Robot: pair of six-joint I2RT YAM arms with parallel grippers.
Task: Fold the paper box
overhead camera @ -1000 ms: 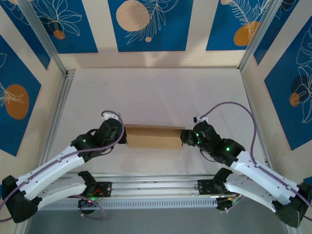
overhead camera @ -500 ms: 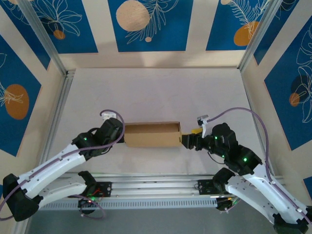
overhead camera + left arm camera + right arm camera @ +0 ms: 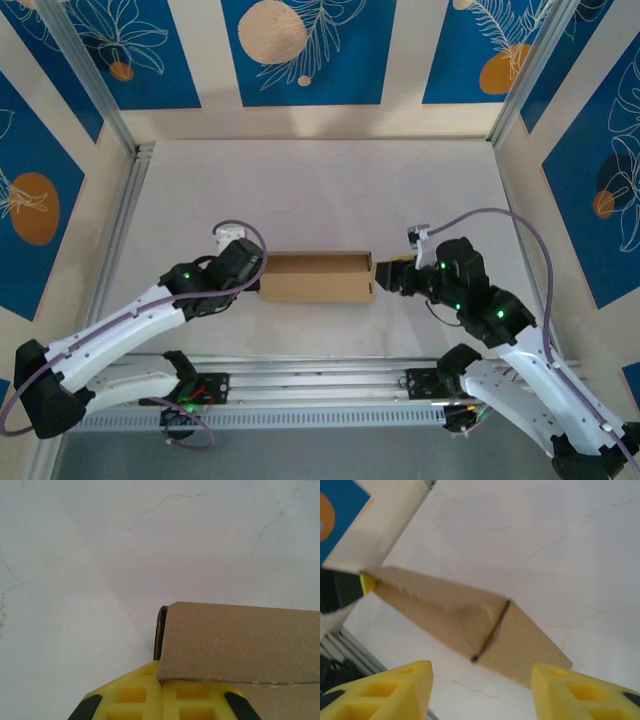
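Cardboard is being held above the bench (image 3: 320, 190) as a shallow, nearly formed box (image 3: 315, 277), so the folding is looking close to done, with the end flaps probably being tucked. The left claw (image 3: 162, 682) is pressing, clenched, against the box's left end, pinching the card. The right claw (image 3: 481, 672) is hovering released just off the box's right end, its arm raised. Next it is needing to square up and push that flap in.

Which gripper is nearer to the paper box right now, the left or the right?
Left. The left gripper, jaws shut, touches the left end of the paper box; the right gripper, jaws apart, sits just off its right end.
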